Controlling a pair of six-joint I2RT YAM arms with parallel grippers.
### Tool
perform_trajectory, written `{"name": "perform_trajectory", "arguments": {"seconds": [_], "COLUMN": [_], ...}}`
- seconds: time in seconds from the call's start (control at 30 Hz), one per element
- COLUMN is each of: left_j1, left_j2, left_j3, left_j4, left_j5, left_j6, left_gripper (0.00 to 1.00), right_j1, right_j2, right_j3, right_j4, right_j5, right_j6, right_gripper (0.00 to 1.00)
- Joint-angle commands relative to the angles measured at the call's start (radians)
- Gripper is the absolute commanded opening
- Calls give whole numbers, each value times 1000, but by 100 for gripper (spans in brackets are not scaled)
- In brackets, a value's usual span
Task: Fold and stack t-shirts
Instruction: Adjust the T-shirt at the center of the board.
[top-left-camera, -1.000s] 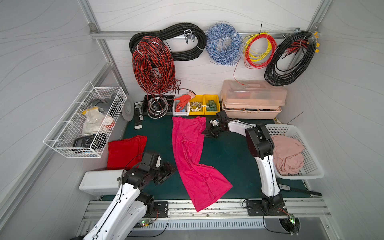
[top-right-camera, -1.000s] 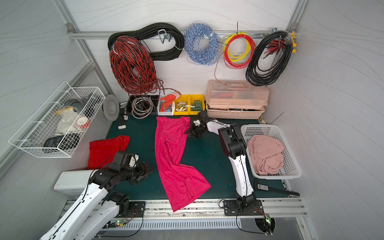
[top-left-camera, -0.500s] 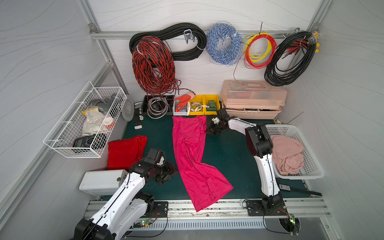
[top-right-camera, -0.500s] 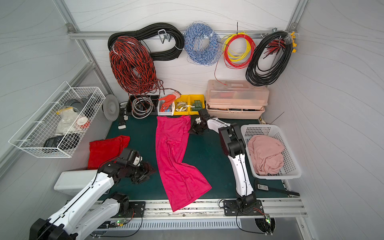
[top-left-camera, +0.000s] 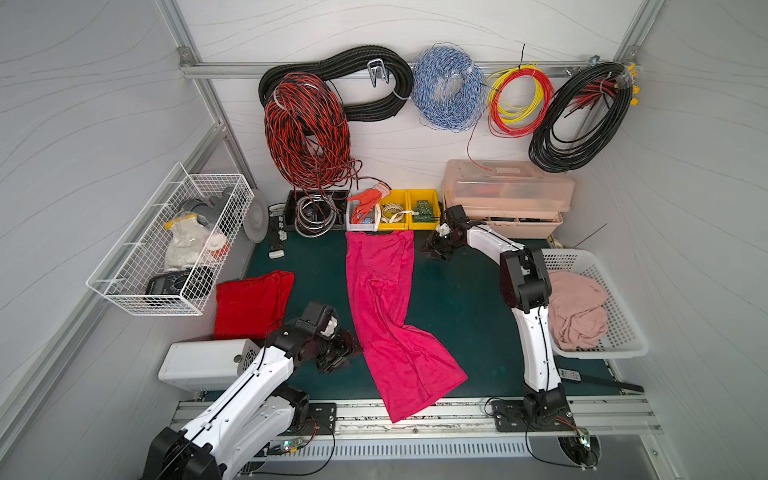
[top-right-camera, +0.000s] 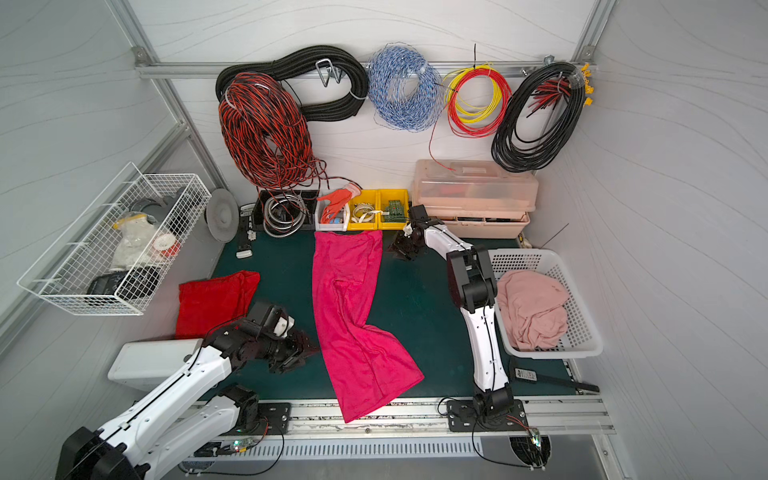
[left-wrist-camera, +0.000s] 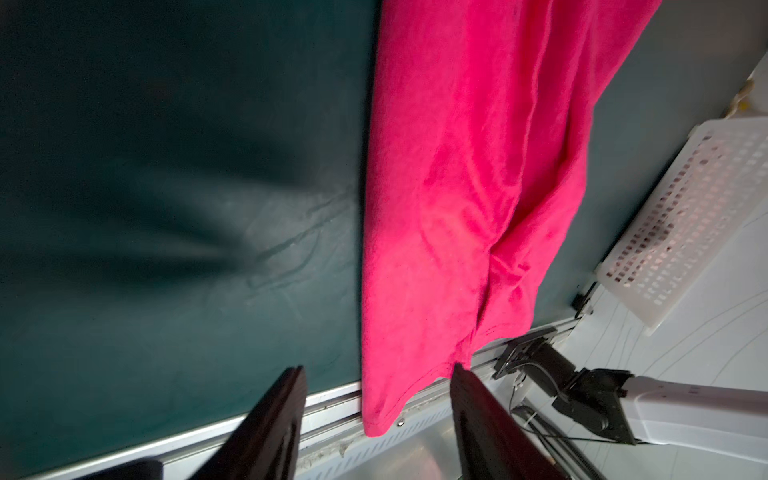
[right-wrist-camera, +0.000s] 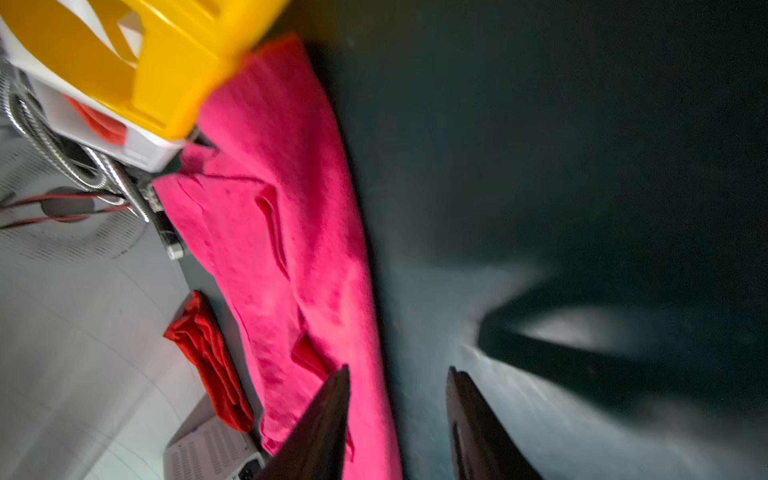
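On the far wall hang coils: black corrugated conduit (top-left-camera: 374, 89), red-and-black twisted wire (top-left-camera: 307, 133), blue-white wire (top-left-camera: 449, 89), yellow and red loops (top-left-camera: 519, 102), black cable (top-left-camera: 577, 120). Below them stand a translucent toolbox (top-left-camera: 507, 195), two yellow bins (top-left-camera: 424, 224) and a white bin (top-left-camera: 363, 226) holding an orange-red glove (top-left-camera: 368, 201). At the right a white perforated basket (top-left-camera: 602, 352) holds pale pink cloth (top-left-camera: 577, 311); a wire basket (top-left-camera: 145, 299) hangs at the left.

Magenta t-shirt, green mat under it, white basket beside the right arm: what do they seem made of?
Magenta t-shirt: soft matte knit cloth, likely cotton; it creases and lies limp. Mat: smooth, faintly glossy sheet, perhaps rubber or vinyl; light reflects off it. Basket: probably moulded plastic; rigid white walls with regular slots.
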Motion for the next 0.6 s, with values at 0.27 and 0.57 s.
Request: {"name": "perform_trajectory", "arguments": {"seconds": [0.27,0.57], "left_j1": [-271,-332], "left_j2": [44,240], "left_j3": [-139,-110], "left_j4": [290,485], "left_j5": [-283,-310], "left_j6": [-239,-243], "left_gripper": [62,61], "right_j1": [159,284], "right_j2": [-580,-802], "right_j3": [-642,-996], "right_j4": [-3,80], "right_j5": [6,3], "right_j6": [32,152], "right_gripper": [46,48]}}
